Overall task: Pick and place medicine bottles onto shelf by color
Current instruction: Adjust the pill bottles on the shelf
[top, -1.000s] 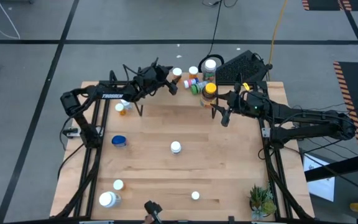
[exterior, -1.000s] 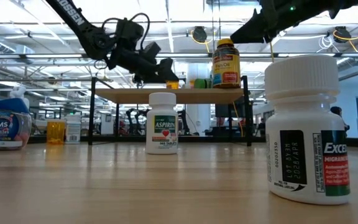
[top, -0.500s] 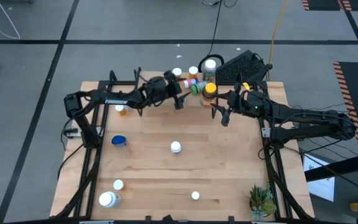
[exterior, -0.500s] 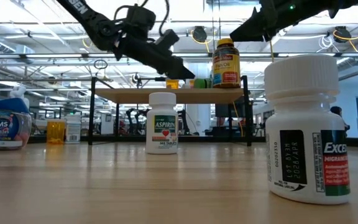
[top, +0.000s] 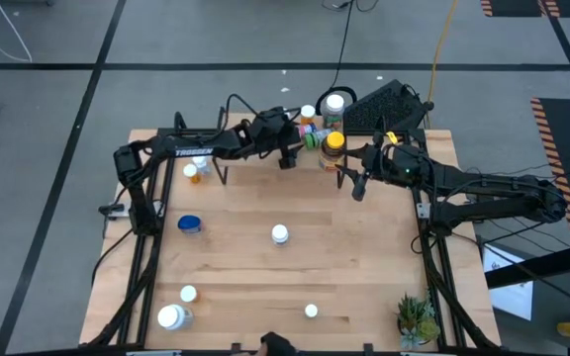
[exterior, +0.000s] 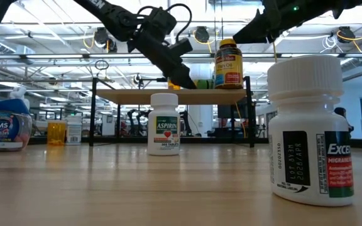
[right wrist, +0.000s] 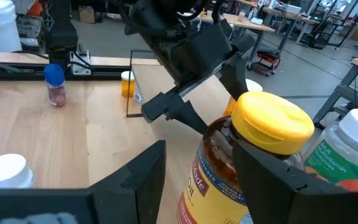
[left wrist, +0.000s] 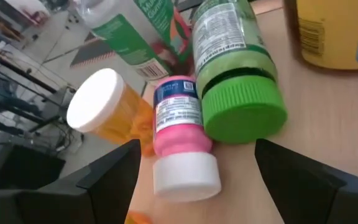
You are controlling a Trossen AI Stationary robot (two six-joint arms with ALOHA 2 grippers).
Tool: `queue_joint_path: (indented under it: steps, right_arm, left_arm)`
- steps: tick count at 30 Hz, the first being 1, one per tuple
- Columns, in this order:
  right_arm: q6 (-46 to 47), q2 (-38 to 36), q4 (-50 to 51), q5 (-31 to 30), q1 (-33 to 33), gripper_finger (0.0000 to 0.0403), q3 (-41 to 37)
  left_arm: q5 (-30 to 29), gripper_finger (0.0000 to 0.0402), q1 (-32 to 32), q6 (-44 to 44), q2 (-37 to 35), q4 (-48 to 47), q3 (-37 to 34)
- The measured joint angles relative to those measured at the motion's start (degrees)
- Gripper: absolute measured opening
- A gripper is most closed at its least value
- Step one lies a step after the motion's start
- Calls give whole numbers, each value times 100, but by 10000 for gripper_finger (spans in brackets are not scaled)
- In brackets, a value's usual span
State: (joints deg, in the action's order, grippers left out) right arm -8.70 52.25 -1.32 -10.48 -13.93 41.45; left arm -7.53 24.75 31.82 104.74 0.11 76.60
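The shelf [exterior: 124, 95] stands at the table's far middle. On its right part lie a pink bottle with a white cap [left wrist: 182, 143] and a green bottle with a green cap [left wrist: 238, 93], beside an orange bottle [left wrist: 101, 106]. My left gripper [top: 285, 153] hovers open just before these, the pink bottle's cap between its fingertips, untouched. A yellow-lidded amber bottle [right wrist: 253, 155] stands upright on the shelf's right end [top: 333, 146]. My right gripper [top: 352, 180] is part open just to the right of it, its fingers flanking the bottle without touching.
Loose on the table are a white aspirin bottle [top: 280, 234], a blue jar [top: 189, 224], an orange bottle [top: 195, 173], two white-capped bottles near left [top: 171, 316], and one at the near middle [top: 311, 311]. A potted plant [top: 416, 318] stands near right.
My left gripper has travelled toward the table's right edge along the shelf, tipping its fingers downward, and now hovers over the lying pink and green bottles. The bottles have stayed where they were.
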Motion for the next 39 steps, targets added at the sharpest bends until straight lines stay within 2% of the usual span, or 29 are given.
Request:
queue_joint_path:
  steps: [5,10,19,23,39]
  right_arm:
    - [-31,0,29,1,0,183,0]
    - [-41,0,24,0,0,183,0]
    - [-8,0,-20,0,0,183,0]
    - [4,0,-20,1,0,183,0]
    - [-6,0,-16,2,0,183,0]
  left_arm:
    - [0,319,49,1,-6,-380,57]
    - [0,314,90,-42,-6,-370,52]
    - [162,247,101,-40,-6,-239,48]
    - [173,231,105,-34,52,-197,48]
    - [109,227,78,-104,182,-56,44]
